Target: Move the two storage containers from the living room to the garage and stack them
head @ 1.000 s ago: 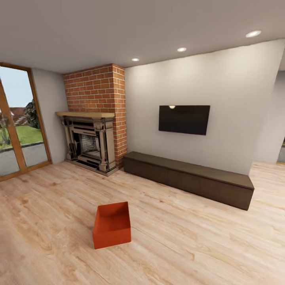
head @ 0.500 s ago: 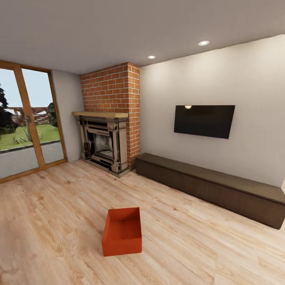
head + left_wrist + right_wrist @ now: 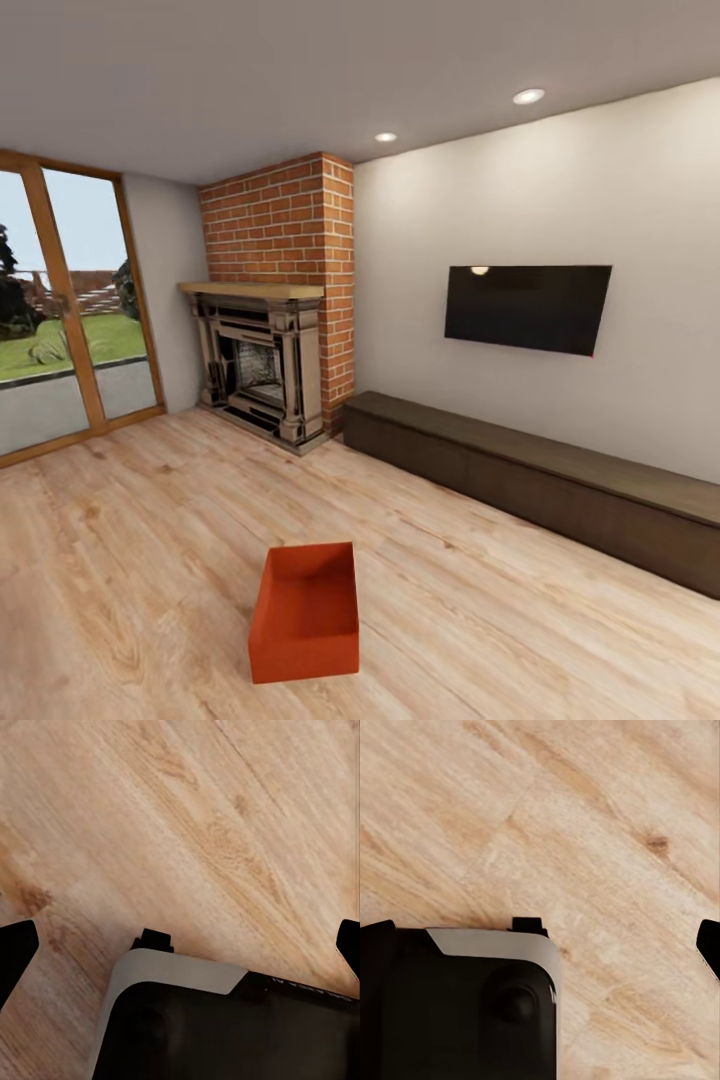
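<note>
**Fingers spread wide above wood planks, one container ahead on the floor**

Fingers of the left gripper (image 3: 180,945) stand far apart, one dark tip (image 3: 15,949) at each side of its wrist view, with nothing between them; below them lies light wood-plank flooring (image 3: 187,817) and part of the robot's dark base with a pale edge (image 3: 172,971). On the right gripper (image 3: 540,945) the fingers are spread in the same way, one dark tip (image 3: 710,945) at the picture's edge, holding nothing; the same base (image 3: 487,945) and planks lie under them.

From the head view, one orange-red storage container (image 3: 306,610) sits on the wood floor (image 3: 120,560) of the living room, open side up, well apart from the walls; behind it stands a red-brick fireplace (image 3: 272,300); beside that runs a long low dark cabinet (image 3: 540,485) under a black screen (image 3: 527,307) on the wall; wood-framed glass doors (image 3: 60,320) are at the left.
</note>
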